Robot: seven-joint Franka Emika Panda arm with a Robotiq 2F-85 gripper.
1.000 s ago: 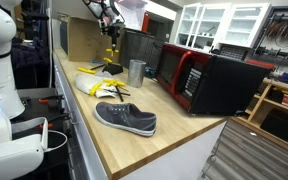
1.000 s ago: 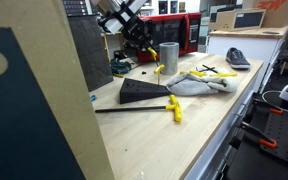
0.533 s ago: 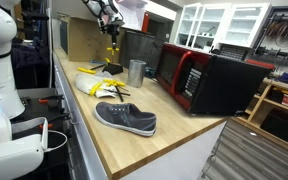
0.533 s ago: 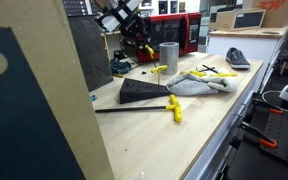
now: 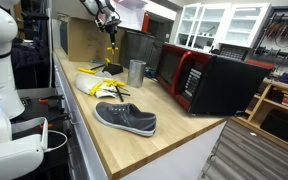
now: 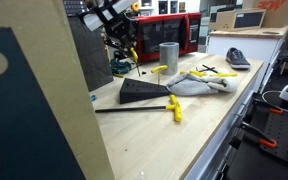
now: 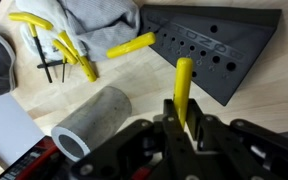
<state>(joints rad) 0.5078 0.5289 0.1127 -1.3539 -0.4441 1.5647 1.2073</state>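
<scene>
- My gripper (image 7: 184, 126) pinches the yellow-handled tool (image 7: 183, 85); my fingers are pressed against its sides, and the handle sticks out ahead of me in the wrist view.
- In both exterior views I hang in the air above the wooden counter (image 5: 179, 140), and the tool points down, clear of the surface.
- Just under the tool lies the black rack (image 7: 224, 50), its face dotted with holes.
- Beside the rack stands the metal cup (image 7: 92, 122).
- Past those, the grey cloth (image 7: 99, 18) lies crumpled, with loose yellow tools (image 7: 46, 45) next to it.
- Farther along, the grey shoe (image 5: 126, 118) sits near the counter's edge, well apart from me.
- The red-and-black microwave (image 5: 212, 82) stands by the cup.
</scene>
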